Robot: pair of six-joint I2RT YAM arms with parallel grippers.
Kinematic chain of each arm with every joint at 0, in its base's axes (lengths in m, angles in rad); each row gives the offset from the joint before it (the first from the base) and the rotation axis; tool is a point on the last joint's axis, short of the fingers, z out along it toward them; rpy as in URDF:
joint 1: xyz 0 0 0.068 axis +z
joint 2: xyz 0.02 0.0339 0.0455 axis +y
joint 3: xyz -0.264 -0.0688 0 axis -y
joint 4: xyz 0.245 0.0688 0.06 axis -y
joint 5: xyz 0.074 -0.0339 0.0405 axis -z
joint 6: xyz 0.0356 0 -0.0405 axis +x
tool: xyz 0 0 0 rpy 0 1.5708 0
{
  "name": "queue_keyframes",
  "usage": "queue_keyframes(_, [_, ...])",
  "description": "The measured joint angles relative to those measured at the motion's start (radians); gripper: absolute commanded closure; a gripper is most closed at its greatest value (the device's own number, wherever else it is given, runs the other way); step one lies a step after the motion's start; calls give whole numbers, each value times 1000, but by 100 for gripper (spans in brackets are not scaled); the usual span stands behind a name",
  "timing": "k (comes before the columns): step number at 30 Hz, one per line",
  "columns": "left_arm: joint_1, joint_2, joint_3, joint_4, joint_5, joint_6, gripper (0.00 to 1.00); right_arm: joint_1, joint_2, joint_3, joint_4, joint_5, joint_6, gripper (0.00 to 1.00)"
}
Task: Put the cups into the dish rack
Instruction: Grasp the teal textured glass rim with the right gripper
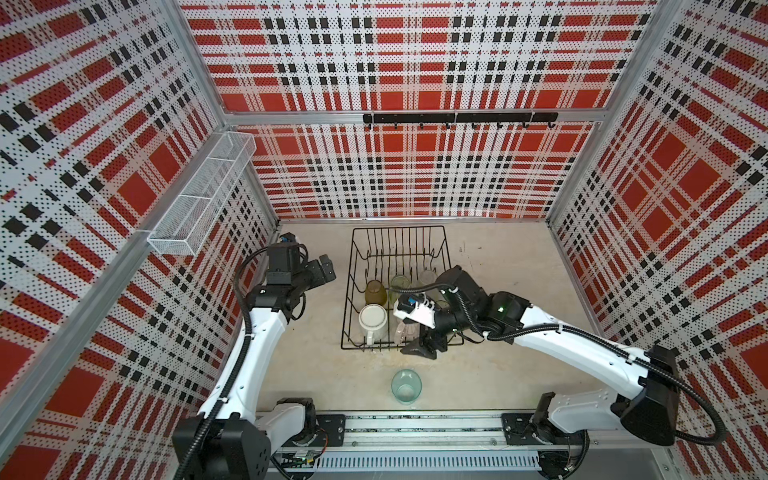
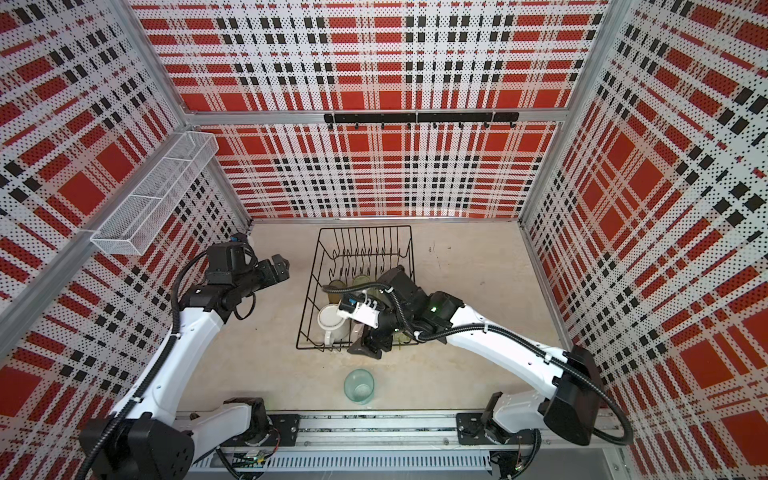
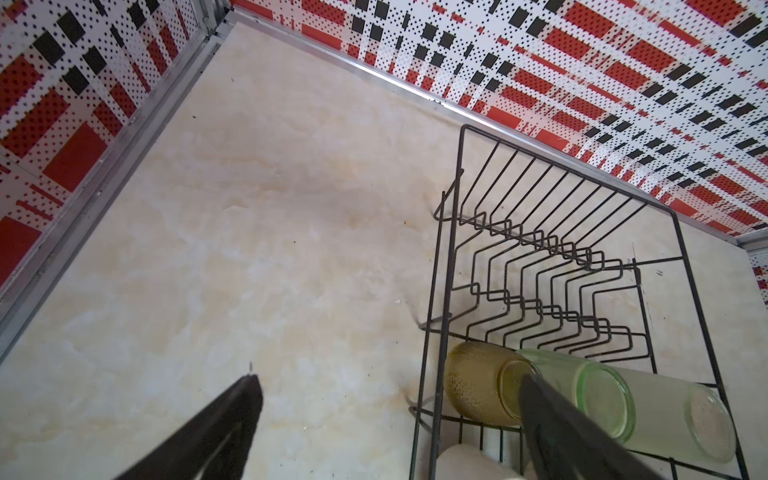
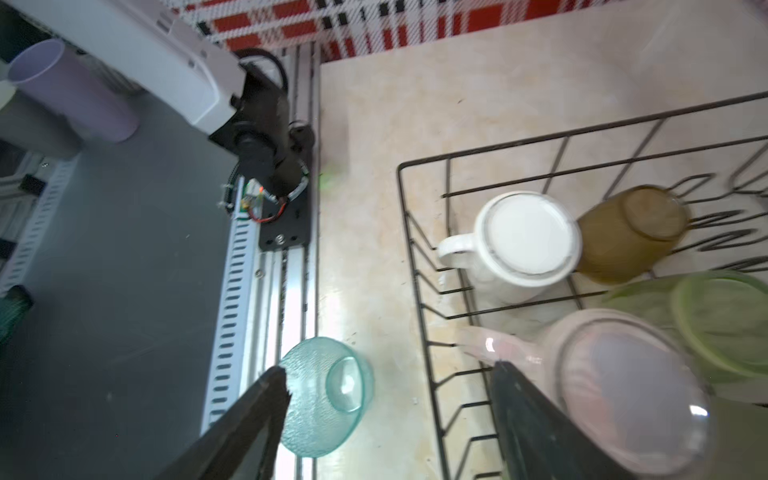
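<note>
**Rack** [image 1: 399,227] [image 2: 361,227] [image 3: 569,170] [image 4: 582,131]: black wire, at the middle of the table [image 1: 498,291], its far side near the back edge. The far half holds only prongs.

**Contents, front left corner:** white mug [image 1: 372,320] [image 2: 332,322] [image 4: 528,237], base up, handle towards the front.

**Contents, middle row, left to right:**
- amber cup [image 1: 375,292] [image 3: 482,382] [image 4: 631,232], just behind the white mug
- green cup [image 1: 400,282] [image 3: 598,390] [image 4: 723,320]
- frosted cup [image 1: 427,277] [image 3: 681,415]

All three are bottom up and lean side by side.

**Contents, front, right of the white mug:** pink mug [image 1: 406,332] [image 4: 631,395], partly under the right wrist. I cannot tell which end is up.

**Outside the rack:** teal cup [image 1: 406,386] [image 2: 358,386] [image 4: 324,399], alone on the table near the middle of the front edge and apart from the rack. It looks to be standing mouth up.

**Left gripper** [image 1: 326,268] [image 2: 279,268] [image 3: 388,378]: jaws wide apart and empty, above the table left of the rack, touching nothing.

**Right gripper** [image 1: 422,348] [image 2: 368,347] [image 4: 390,366]: at the front side of the rack, jaws apart with nothing between them. One finger is beside the pink mug and the other is towards the teal cup.
</note>
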Motion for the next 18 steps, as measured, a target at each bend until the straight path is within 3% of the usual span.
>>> queue_keyframes(9, [39,-30,-23,24,44,0,0,95,161,64,-172,79,-116,22])
queue_keyframes(18, [43,-39,-34,30,60,0,0,141,180,67,-231,155,-162,28])
